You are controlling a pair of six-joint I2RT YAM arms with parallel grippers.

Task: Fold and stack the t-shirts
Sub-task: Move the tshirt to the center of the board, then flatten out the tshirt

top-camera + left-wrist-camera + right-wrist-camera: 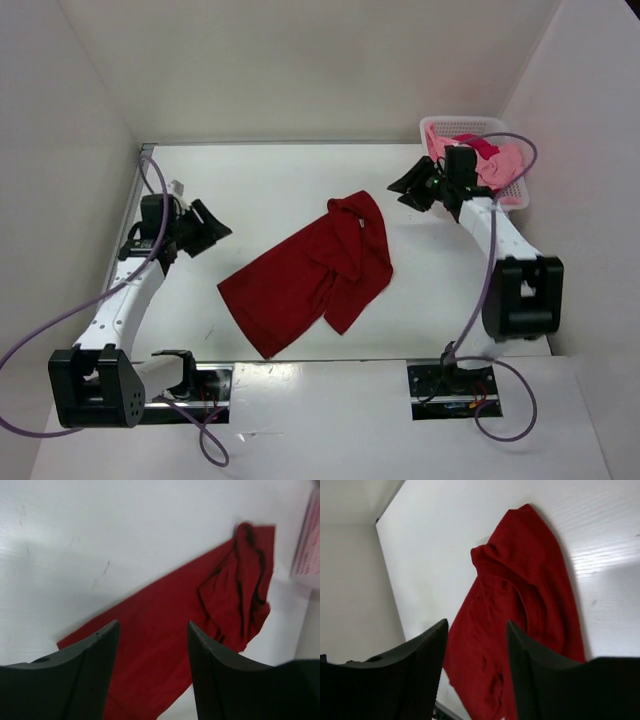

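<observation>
The dark red t-shirt (310,275) lies rumpled on the middle of the tabletop (250,180); pink t-shirts (495,160) fill the basket (440,125) at one o'clock. The left claw (212,228) and right claw (408,188) hover spread, empty. Best to pinch opposite ends, then pull flat.

- I see a white desk (260,190) with walls on its left, far and right sides.
- A dark red t-shirt (310,275) lies on it near the middle. It runs diagonally from close to the near edge toward the far right, and its far end is bunched.
- A white mesh basket (450,122) sits in the far right corner, well apart from it.
</observation>
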